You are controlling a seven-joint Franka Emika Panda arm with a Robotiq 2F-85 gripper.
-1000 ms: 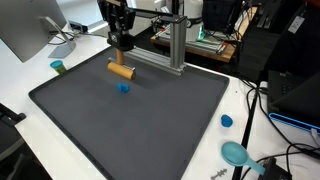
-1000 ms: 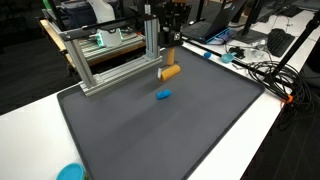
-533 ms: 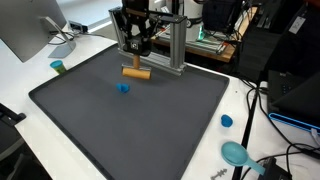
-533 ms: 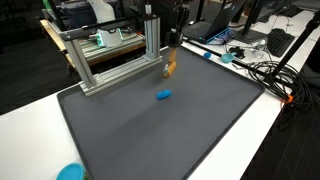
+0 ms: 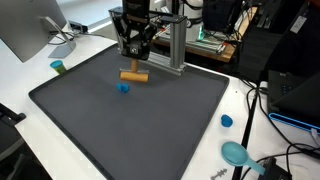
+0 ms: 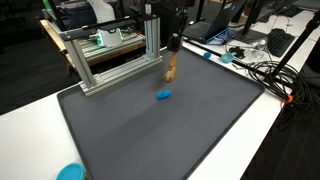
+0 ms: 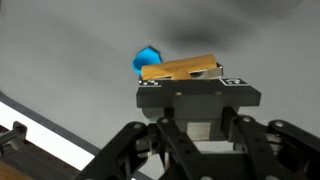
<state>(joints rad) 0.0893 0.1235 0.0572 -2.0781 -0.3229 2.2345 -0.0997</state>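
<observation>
My hand [image 5: 134, 64] is clamped on the handle of a small wooden roller [image 5: 134, 75], its cylinder hanging below the fingertips. The piece is tan wood, shaped like a T, with a smooth round cylinder across the end of its handle. In an exterior view the cylinder lies level and crosswise under the hand. In another exterior view [image 6: 171, 68] I see it nearly end-on, so it looks short and stubby there. In the wrist view the wooden cylinder [image 7: 181, 68] shows as a pale golden bar lying just beyond the fingertips, its upper face catching the light.

It hangs over the far part of the dark mat [image 5: 130, 130], near the mat's far edge and just in front of the aluminium frame [image 5: 176, 52]. It looks lifted clear of the mat, though I cannot be sure of the gap.

A small blue piece [image 5: 124, 87] sits on the mat just beside the cylinder, apart from it and towards the mat's middle. The wrist view shows it peeking out behind one end of the wood [image 7: 147, 59].

On the white surface [image 5: 20, 90], off the mat, a little teal cup [image 5: 58, 67] stands near one far corner. A blue cap [image 5: 227, 121] lies by the opposite edge.
</observation>
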